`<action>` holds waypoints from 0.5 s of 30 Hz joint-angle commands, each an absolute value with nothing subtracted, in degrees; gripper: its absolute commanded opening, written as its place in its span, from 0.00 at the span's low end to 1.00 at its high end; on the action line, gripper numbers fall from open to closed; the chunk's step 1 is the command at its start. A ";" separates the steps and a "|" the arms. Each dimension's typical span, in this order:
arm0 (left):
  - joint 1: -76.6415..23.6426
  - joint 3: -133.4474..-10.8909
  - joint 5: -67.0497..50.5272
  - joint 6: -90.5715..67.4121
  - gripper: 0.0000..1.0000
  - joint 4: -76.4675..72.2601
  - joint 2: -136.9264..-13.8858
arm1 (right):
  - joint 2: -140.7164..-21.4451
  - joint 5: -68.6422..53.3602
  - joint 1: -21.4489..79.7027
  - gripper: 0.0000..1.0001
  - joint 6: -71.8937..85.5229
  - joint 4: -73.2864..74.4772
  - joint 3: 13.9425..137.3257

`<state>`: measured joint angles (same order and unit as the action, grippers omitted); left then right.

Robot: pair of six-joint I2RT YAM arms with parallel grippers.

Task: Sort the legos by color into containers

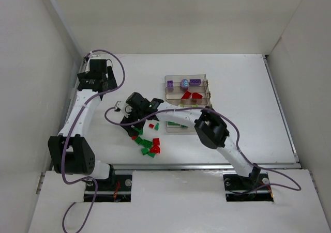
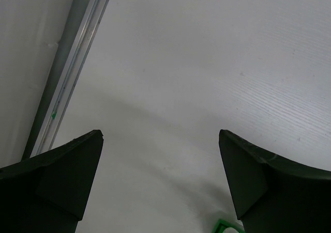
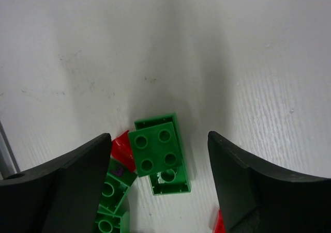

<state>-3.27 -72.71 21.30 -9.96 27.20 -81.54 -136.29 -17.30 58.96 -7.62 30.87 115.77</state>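
Note:
A loose pile of green and red legos (image 1: 148,142) lies on the white table near the front. My right gripper (image 1: 130,120) reaches across to the pile's far left end. In the right wrist view it (image 3: 159,136) stands open over a green square brick (image 3: 155,149) lying on top of an upturned green brick (image 3: 173,179), touching neither. A red piece (image 3: 121,151) and more green bricks (image 3: 111,191) lie by its left finger. The clear divided container (image 1: 166,88) holds purple legos (image 1: 194,81) and red legos (image 1: 192,95). My left gripper (image 1: 106,80) (image 2: 159,134) is open and holds nothing.
White walls close in the table on the left, back and right. A metal rail (image 2: 67,78) runs along the left edge near my left gripper. My right arm (image 1: 207,127) crosses over the container's near end. A green edge (image 2: 227,227) shows at the bottom of the left wrist view.

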 commanded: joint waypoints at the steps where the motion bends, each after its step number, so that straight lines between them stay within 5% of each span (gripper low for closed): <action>1: -3.25 -72.25 22.59 -10.28 0.93 25.49 -79.01 | -137.11 -19.78 59.50 0.78 -8.79 30.85 118.30; 8: -3.25 -71.72 21.36 -10.28 0.93 25.49 -79.01 | -135.44 -19.78 59.50 0.59 -8.79 30.85 117.16; 13: -3.25 -71.72 21.36 -10.28 0.93 25.49 -79.01 | -133.25 -20.83 59.50 0.29 -8.79 30.23 116.54; 15: -3.25 -71.72 21.36 -10.28 0.93 25.49 -79.01 | -131.58 -21.62 59.50 0.25 -8.79 30.23 116.54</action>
<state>-3.27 -72.31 21.17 -9.96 26.41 -81.52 -137.34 -19.42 58.96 -8.19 31.46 115.83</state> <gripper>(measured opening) 0.928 0.443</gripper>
